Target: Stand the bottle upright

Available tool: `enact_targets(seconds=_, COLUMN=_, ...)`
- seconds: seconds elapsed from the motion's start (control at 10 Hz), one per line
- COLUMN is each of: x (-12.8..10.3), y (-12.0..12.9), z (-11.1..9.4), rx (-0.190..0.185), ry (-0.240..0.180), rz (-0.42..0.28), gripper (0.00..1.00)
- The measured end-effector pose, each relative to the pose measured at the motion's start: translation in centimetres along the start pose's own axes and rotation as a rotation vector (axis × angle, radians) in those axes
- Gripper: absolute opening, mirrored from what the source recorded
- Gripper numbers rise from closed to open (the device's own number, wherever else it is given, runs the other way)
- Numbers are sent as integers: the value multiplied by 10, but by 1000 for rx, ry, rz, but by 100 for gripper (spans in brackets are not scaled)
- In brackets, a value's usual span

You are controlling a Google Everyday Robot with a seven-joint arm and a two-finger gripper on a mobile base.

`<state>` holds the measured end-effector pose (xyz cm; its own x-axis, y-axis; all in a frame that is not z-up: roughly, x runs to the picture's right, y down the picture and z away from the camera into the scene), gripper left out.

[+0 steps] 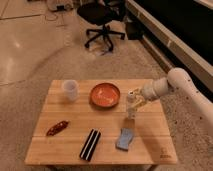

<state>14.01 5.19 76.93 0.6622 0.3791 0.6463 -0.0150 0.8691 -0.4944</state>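
The bottle (130,108), small and whitish with a pale label, is held upright in my gripper over the wooden table (152,142), just right of the orange bowl (105,94). My gripper (135,97) is at the bottle's upper part, holding it from its right side. The white arm reaches in from the right edge of the view.
A white cup (70,90) stands at the table's back left. A blue sponge-like block (125,139) lies in front of the bottle. A black bar (90,144) and a red-brown item (57,128) lie at the front left. An office chair (102,20) stands beyond the table.
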Motion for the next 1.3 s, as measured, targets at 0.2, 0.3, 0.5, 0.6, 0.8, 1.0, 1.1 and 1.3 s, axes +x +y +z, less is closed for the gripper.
enact_targets(seconds=0.2, x=0, y=4, z=8, rx=13, ry=-58, rz=-22, gripper=38)
enact_targets(seconds=0.3, x=3, y=6, z=11, rx=14, ry=-73, rz=-30, gripper=47)
enact_targets(seconds=0.5, x=11, y=13, z=17, rx=13, ry=-91, rz=-45, gripper=70)
enact_targets(seconds=0.6, x=13, y=15, z=18, rx=11, ry=-95, rz=-51, gripper=77)
enact_targets(seconds=0.8, x=16, y=17, z=20, rx=8, ry=-99, rz=-63, gripper=80)
enact_targets(seconds=1.0, x=19, y=20, z=18, rx=6, ry=-91, rz=-79, gripper=80)
enact_targets(seconds=1.1, x=19, y=21, z=18, rx=5, ry=-88, rz=-92, gripper=80)
enact_targets(seconds=1.3, x=20, y=21, z=18, rx=4, ry=-88, rz=-93, gripper=80)
